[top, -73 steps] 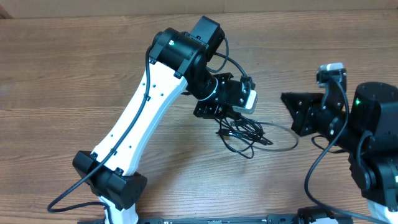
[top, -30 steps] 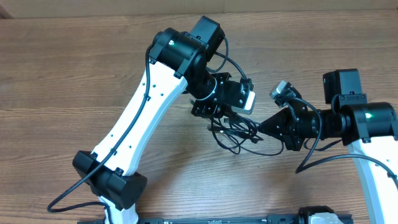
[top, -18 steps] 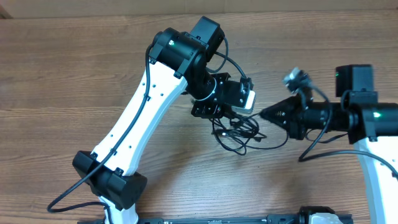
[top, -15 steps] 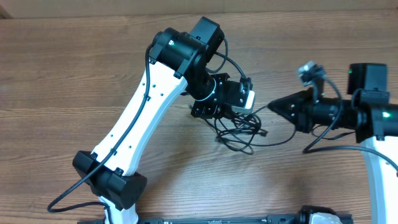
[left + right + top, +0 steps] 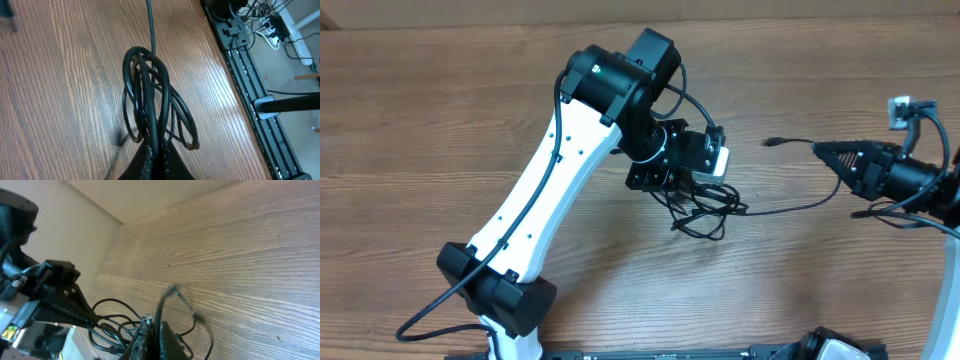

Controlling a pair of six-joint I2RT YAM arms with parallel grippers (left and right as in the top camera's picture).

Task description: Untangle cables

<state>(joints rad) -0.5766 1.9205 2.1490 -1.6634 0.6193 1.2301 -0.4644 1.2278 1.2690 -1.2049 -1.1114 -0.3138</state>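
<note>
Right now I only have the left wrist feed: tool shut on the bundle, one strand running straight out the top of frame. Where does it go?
Observer: The overhead view shows that strand leading from the bundle across to the right tool, which is shut on it.
Operator: Where's its end?
Observer: The plug pokes out just past the right tool's tip, pointing back toward the bundle but well apart from it.
Operator: Taut?
Observer: No. From overhead it bows in a shallow curve between the bundle and the right tool.
</note>
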